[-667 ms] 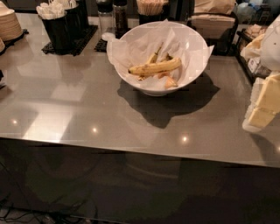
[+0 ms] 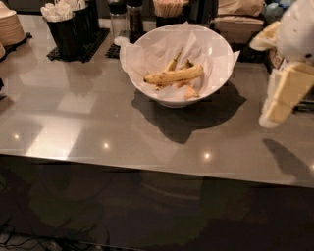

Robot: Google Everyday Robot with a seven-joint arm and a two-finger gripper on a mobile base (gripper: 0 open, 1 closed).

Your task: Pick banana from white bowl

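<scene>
The banana (image 2: 174, 76), long, yellow and brown-speckled, lies across the middle of the white bowl (image 2: 216, 49), which is lined with crumpled white paper. A shorter banana (image 2: 171, 63) lies behind it and a stubby orange-tinted piece (image 2: 190, 92) in front of it. The bowl stands on the grey countertop (image 2: 73, 112). My gripper (image 2: 271, 116), pale cream, hangs at the right edge of the view, above the counter. It is to the right of the bowl and apart from it, with nothing seen in it.
Black cutlery holders (image 2: 68, 29) stand at the back left, with a stack of brown plates (image 2: 10, 29) at the far left. Shakers (image 2: 125, 19), a holder of sticks (image 2: 171, 10) and a napkin box (image 2: 238, 24) line the back behind the bowl.
My gripper has moved a little up and to the left, toward the bowl. The bowl and the bananas have not moved.
</scene>
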